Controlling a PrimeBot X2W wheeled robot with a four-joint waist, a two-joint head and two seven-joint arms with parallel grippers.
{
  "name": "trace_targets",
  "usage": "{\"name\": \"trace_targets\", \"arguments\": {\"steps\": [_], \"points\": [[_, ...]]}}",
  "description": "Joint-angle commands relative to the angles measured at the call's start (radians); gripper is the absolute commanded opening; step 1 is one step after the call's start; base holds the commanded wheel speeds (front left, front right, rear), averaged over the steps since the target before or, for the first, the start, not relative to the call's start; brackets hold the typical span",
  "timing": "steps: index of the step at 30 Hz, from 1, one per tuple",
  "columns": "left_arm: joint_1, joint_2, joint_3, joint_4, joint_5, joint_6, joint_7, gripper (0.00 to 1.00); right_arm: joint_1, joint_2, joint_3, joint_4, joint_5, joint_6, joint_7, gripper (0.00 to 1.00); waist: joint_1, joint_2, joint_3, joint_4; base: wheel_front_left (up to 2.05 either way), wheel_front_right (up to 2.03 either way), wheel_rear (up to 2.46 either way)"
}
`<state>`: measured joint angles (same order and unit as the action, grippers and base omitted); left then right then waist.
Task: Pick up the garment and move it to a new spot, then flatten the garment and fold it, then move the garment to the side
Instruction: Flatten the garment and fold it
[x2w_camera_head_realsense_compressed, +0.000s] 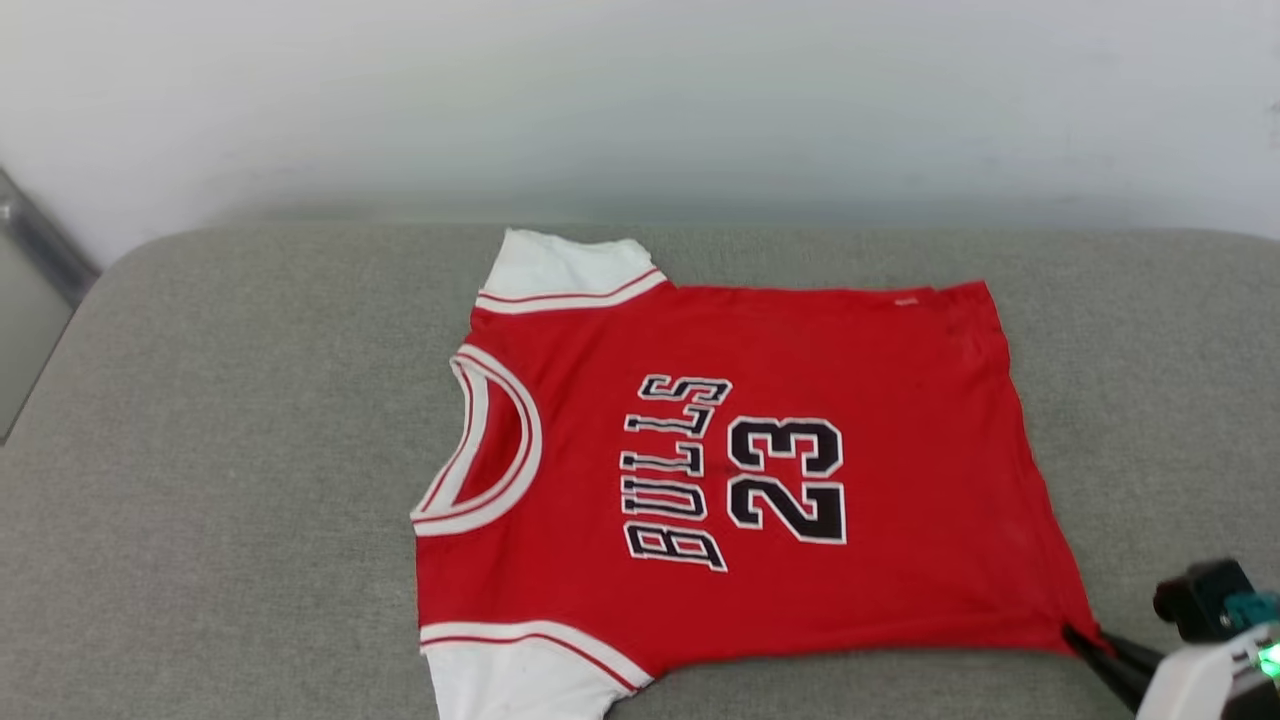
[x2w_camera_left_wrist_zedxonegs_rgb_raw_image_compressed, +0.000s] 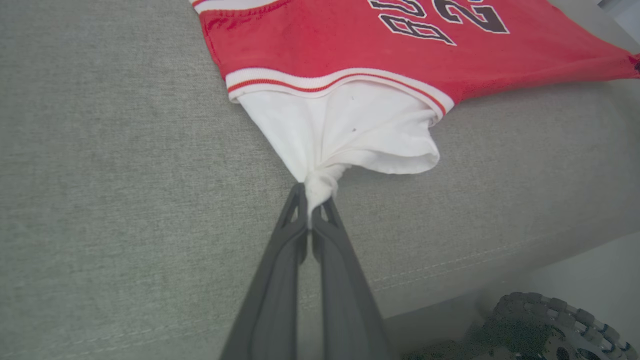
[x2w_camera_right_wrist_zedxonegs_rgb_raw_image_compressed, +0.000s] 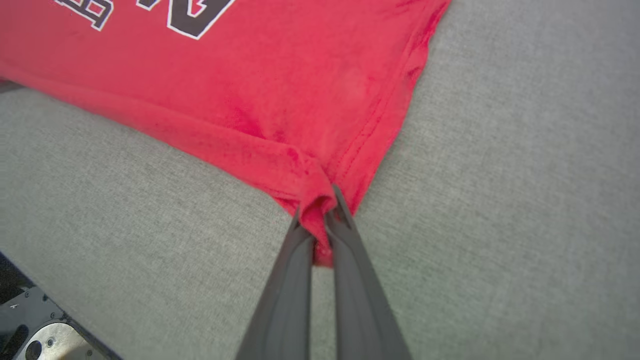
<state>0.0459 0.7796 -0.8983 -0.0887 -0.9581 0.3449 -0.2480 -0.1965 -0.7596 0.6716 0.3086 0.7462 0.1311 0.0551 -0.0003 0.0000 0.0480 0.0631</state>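
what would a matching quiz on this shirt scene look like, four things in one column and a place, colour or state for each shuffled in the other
Column one
1. left gripper
2. right gripper
3. collar
4. lettering

Column two
a. black with a white outline, on the front of the shirt
b. shut on the red hem corner
c. shut on the bunched tip of the white sleeve
d. white with red stripes, at the shirt's end toward the robot's left

Pairs: 1-c, 2-b, 3-d, 4-a
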Motion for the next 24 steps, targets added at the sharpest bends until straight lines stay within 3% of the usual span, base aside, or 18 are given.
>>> {"name": "trace_targets", "arguments": {"steps": [1,9,24], "points": [[0.027,0.001,-0.004,-0.018,-0.009,0.012,0.004,0.00,0.057,-0.009,-0.025,-0.018,-0.009,-0.001,0.008,0.00,0.0003,0.0000,-0.017,0.007,0.00,0.00,0.00],[0.077,0.018,-0.012,-0.073,-0.023,0.043,0.014,0.00,0.239,0.022,-0.183,-0.103,-0.052,-0.001,0.053,0.00,0.0003,0.0000,-0.029,0.020,0.00,0.00,0.00],[-0.188,0.086,0.057,-0.063,0.091,-0.021,0.051,0.00,0.179,0.130,-0.390,-0.257,-0.146,-0.001,0.139,0.00,0.0003,0.0000,0.071,-0.002,0.00,0.00,0.00]]}}
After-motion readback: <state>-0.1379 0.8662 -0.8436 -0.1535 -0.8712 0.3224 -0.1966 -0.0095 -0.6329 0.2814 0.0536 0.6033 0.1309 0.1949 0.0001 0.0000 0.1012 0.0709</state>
